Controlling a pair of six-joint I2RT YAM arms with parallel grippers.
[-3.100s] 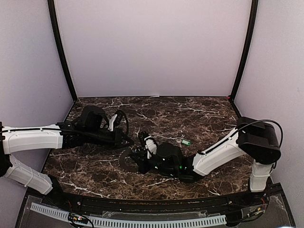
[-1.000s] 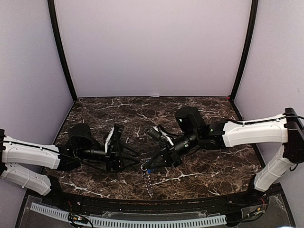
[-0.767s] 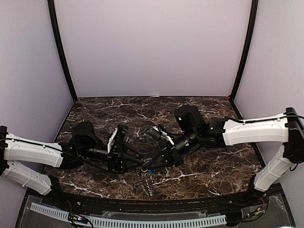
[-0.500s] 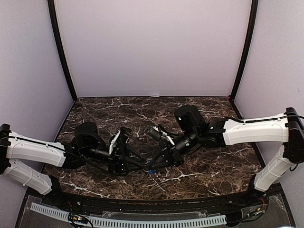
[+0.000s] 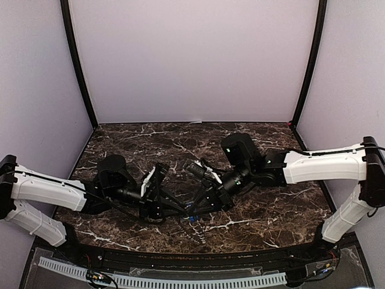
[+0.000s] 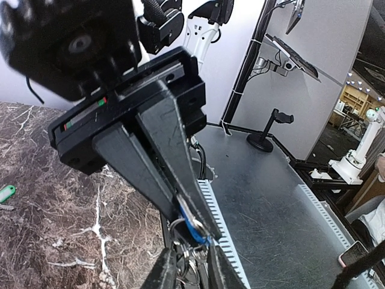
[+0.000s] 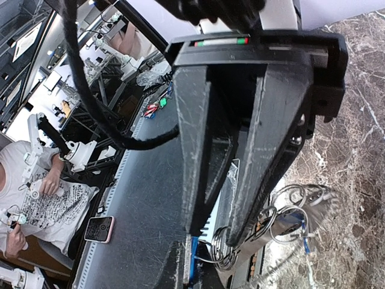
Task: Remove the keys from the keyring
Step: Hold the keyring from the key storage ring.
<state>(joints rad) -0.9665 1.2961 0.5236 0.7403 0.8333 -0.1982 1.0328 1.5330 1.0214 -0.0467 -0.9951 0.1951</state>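
Centrally over the near part of the dark, white-veined marble tabletop (image 5: 252, 147), the two arms meet tip to tip, the left arm reaching in from the left and the right arm from the right. The right gripper (image 6: 198, 229) is fully closed. Its tips pinch the small blue-headed key (image 6: 191, 220), whose plastic head shows as a blue sliver between the pads.

The left gripper (image 7: 215, 238) has its fingers narrowly apart, with the tips set on either side of a cluster of thin silver wire rings (image 7: 224, 253) just beyond the blue-headed key. Whether the pads already press on a ring cannot be told from either wrist view.

The flat dark-grey toothed keyring (image 7: 316, 195) appears in the right wrist view just beside the left gripper's tips. It overlaps the wire rings, and its saw-edged rim shows against the marble. Whether it rests on the tabletop or hangs free cannot be told. In the top view the whole bunch is a small, indistinct tangle directly below the meeting fingertips, near the front edge.

A small green-headed key (image 6: 5, 193) lies flat on the tabletop at the left margin of the left wrist view, alone and well apart from both grippers. Any further keys among the rings are too small to make out.
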